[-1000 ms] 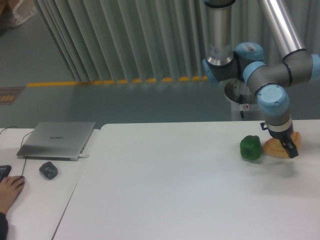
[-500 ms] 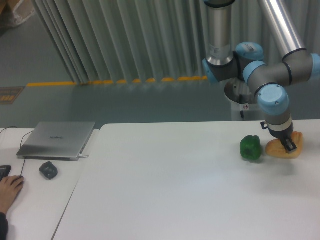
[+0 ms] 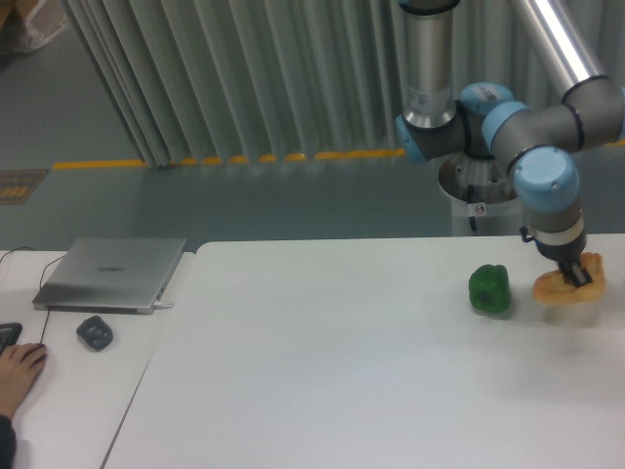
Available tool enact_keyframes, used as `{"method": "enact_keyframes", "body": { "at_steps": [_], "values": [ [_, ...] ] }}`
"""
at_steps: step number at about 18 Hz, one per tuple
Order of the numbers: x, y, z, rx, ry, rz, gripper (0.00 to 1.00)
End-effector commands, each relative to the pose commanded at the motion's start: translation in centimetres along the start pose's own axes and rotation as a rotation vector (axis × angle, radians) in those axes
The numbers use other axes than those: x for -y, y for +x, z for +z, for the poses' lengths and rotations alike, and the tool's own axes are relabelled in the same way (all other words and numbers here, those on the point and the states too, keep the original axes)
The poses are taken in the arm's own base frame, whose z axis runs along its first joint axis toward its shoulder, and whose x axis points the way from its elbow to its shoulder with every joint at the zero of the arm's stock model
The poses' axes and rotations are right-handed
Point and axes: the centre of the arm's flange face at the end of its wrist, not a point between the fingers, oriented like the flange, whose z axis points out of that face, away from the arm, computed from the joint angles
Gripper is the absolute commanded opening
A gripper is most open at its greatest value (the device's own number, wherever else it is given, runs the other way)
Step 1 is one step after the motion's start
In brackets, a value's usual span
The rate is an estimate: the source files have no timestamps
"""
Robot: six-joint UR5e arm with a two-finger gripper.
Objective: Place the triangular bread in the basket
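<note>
The triangular bread (image 3: 553, 289) is golden-brown and hangs a little above the white table (image 3: 342, 371) at the far right, with a faint shadow under it. My gripper (image 3: 579, 277) comes down from above and is shut on the bread's upper right part. The dark fingers cover part of the bread. No basket is in view.
A glossy green bell pepper (image 3: 489, 289) stands on the table just left of the bread. A closed laptop (image 3: 112, 273), a dark mouse (image 3: 95, 332) and a person's hand (image 3: 20, 369) are on the side desk at far left. The table's right edge is out of frame.
The gripper has moved right and slightly up, and the bread has moved with it, off the table and further from the pepper.
</note>
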Motion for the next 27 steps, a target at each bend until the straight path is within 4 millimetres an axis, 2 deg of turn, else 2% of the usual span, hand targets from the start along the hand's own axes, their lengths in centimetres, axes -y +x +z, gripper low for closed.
{"method": "enact_keyframes", "body": {
  "at_steps": [2,4,5,6,9,12,14,18,21,24,27],
  "values": [
    [-2.1,-1.3,-0.5,0.023,0.047,-0.046,0.0],
    [-3.5,-3.8,-1.3,0.069,0.135,-0.096,0.0],
    [-4.8,-4.9,-1.7,0.097,0.183,-0.128,0.0],
    [-6.3,-6.3,-1.3,0.13,0.239,-0.161,0.0],
    [-8.6,-8.8,0.4,0.204,0.257,-0.211,0.0],
    [-10.4,-9.4,-0.5,0.267,0.254,-0.241,0.0],
    [-11.3,-10.7,-1.3,0.319,0.247,-0.259,0.0],
    [-12.6,-12.5,-0.5,0.378,0.235,-0.282,0.0],
    [-15.4,-13.8,-0.6,0.405,0.231,-0.32,0.0],
    [-16.0,-14.9,-0.6,0.414,0.236,-0.362,0.0],
    [-16.3,-15.5,0.4,0.414,0.24,-0.389,0.0]
  ]
}}
